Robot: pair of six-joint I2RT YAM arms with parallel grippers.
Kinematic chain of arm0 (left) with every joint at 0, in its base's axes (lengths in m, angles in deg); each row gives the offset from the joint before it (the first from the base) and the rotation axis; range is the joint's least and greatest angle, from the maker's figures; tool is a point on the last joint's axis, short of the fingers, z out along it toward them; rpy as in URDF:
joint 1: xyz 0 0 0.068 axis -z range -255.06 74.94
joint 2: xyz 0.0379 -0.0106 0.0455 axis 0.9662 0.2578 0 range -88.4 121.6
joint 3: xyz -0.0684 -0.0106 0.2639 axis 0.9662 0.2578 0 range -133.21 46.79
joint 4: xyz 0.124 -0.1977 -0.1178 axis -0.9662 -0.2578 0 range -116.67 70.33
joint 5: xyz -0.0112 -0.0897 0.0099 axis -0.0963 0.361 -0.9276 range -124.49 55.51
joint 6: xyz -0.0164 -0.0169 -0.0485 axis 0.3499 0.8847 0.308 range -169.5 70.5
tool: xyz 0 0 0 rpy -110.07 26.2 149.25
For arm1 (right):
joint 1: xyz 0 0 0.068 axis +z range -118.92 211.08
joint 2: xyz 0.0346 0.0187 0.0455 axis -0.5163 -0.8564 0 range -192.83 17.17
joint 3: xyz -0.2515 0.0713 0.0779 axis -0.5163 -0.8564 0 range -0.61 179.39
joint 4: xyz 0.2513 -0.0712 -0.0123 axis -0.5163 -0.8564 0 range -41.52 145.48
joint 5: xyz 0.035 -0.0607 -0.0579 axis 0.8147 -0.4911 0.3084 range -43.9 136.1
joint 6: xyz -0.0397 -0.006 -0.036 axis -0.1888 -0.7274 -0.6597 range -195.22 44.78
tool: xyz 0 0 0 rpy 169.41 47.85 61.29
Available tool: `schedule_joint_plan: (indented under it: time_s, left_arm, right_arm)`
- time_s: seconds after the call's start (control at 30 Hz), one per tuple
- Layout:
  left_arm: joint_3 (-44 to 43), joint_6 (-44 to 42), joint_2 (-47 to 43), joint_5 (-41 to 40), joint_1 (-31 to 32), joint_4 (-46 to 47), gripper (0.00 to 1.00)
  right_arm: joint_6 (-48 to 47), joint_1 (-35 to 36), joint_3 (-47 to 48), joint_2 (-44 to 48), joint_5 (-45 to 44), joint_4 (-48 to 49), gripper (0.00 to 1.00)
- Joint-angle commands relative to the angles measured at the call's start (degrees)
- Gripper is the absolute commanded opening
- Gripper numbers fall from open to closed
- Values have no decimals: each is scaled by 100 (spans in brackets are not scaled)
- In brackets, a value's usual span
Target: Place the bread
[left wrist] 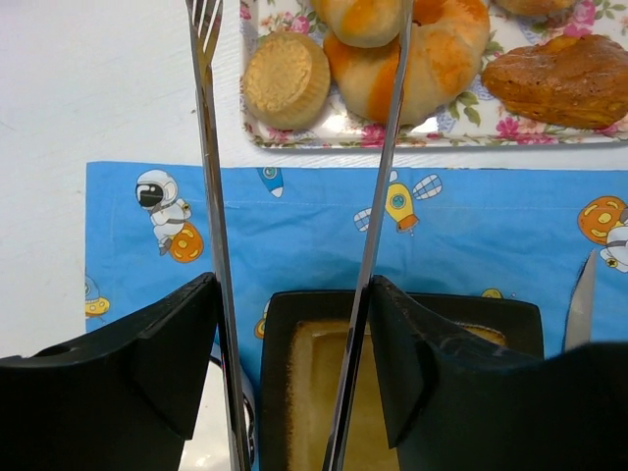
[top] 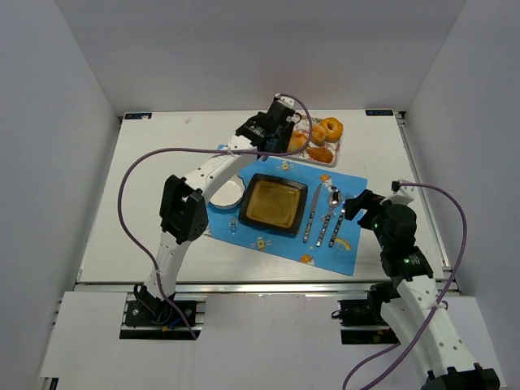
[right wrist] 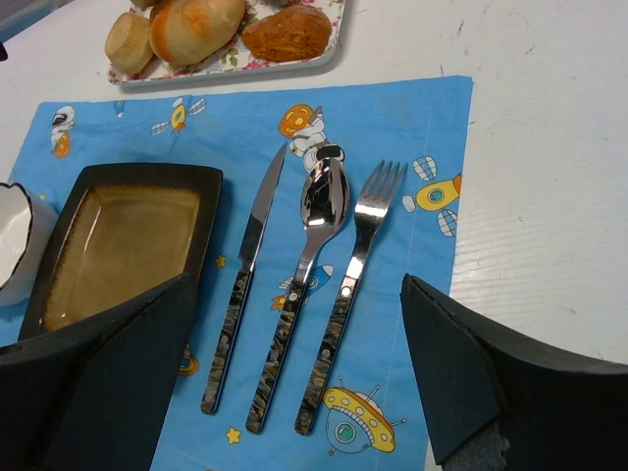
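Note:
Several breads lie on a floral tray [left wrist: 422,134] at the far side: a small round bun [left wrist: 287,78], a ring-shaped orange-and-white roll [left wrist: 442,54] and a brown pastry [left wrist: 564,78]. The tray also shows in the top view [top: 321,140]. My left gripper [left wrist: 294,299] is partly open around metal tongs [left wrist: 211,196], whose two arms stand apart; the small bun lies between them, untouched. A dark square plate [top: 275,203] with an amber middle sits on the blue placemat below the tongs. My right gripper [right wrist: 294,294] is open and empty above the cutlery.
A knife [right wrist: 245,285], spoon [right wrist: 312,245] and fork [right wrist: 358,265] lie side by side on the placemat [right wrist: 412,128], right of the plate. A white bowl [top: 227,193] stands left of the plate. White walls enclose the table.

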Motion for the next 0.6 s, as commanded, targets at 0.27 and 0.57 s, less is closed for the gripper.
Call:
schedule_joint_plan:
  time_s: [0.27, 0.57]
  left_arm:
    - [-556, -58, 395, 200, 7, 286, 74]
    - [-592, 4, 571, -20, 7, 365, 68]
  right_arm:
    - [-43, 11, 79, 60, -71, 154, 89]
    - [-26, 11, 44, 60, -80, 206, 89]
